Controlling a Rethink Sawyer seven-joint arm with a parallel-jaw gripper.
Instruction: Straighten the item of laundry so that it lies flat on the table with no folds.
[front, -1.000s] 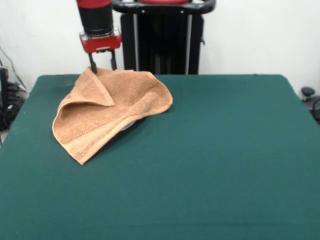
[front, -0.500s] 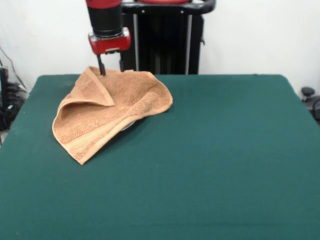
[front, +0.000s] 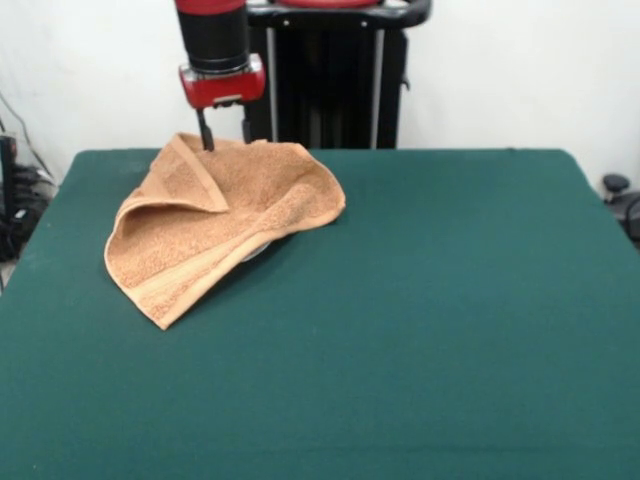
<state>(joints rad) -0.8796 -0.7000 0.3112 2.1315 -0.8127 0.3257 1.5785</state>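
Observation:
The item of laundry (front: 215, 225), a tan-orange terry towel, lies crumpled on the table (front: 420, 300) at the far left, with one corner folded over its middle and a woven band along its near edge. My gripper (front: 226, 135) hangs just above the towel's far edge. Its two dark fingers (front: 207, 135) point down with a gap between them and hold nothing. The gripper is open.
The dark green tabletop stretches wide to the right and toward the near side of the towel. A black pedestal (front: 325, 75) stands behind the table's far edge. Cables (front: 15, 200) hang off the left side.
The gripper has moved to the right along the towel's far edge and risen slightly. The towel has kept its shape and place.

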